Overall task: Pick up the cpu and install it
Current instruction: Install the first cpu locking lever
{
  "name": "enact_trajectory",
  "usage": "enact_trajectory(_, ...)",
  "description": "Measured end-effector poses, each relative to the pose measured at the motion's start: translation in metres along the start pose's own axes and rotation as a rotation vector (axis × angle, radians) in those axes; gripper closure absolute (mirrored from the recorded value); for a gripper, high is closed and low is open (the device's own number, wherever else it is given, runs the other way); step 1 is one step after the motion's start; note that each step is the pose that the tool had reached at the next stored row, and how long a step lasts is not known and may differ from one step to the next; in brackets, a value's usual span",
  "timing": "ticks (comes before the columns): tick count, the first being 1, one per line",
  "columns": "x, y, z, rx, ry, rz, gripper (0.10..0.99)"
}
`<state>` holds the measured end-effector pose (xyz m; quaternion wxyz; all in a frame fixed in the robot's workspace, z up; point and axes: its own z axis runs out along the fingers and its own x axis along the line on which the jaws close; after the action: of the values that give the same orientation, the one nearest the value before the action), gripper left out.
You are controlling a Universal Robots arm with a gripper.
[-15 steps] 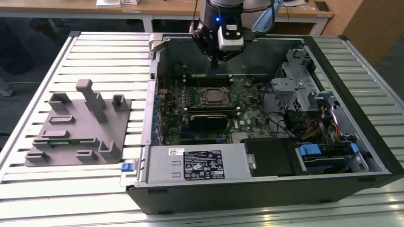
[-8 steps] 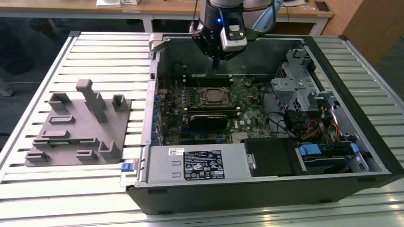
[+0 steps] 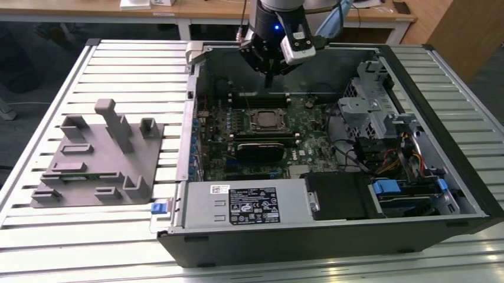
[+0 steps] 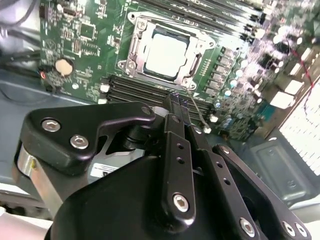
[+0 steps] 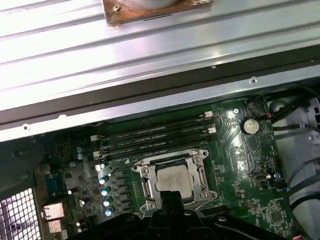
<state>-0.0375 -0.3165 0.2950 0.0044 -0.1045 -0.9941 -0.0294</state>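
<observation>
Stage: late, by my reading. The cpu (image 4: 167, 50) already lies in the socket (image 4: 136, 50) on the board (image 5: 235, 160), so pick-up and placing look done.
Left to do: I cannot tell whether the socket's metal frame is clamped down. A thin wire lever (image 4: 199, 111) runs out beside it, and I cannot tell whether it is latched.
Pincer (image 4: 179, 99): hangs above the board inside the open case (image 3: 315, 250), over the memory slots (image 5: 155, 137) just beside the socket. Its fingers are drawn together to a narrow slit, with nothing between them.
Cpu, place: in the middle of the socket, ringed by the frame, apart from the pincer. In the exterior view it lies just below the fingertips.
Cpu, look: a small, thin square with a pale silvery top. It lies flat, its edges square with the frame, and no corner looks raised.
Fixture (image 3: 94, 159): grey blocks on the desk (image 3: 118, 59), at the exterior view's left of the case, well apart from the arm.
</observation>
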Motion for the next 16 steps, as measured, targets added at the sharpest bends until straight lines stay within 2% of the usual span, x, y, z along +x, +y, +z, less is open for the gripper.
enact_trajectory(5,0.0,-0.0001,0.0013,0.001,0.0035,-0.092,0.98)
enact_trajectory(7,0.0,-0.0002,0.0019,0.001,-0.0003,-0.126,0.98)
enact_trajectory(10,-0.0001,-0.0002,0.0029,-0.005,-0.0124,-0.148,0.98)
enact_trajectory(16,0.0011,-0.0006,0.0052,-0.007,-0.0126,-0.167,0.98)
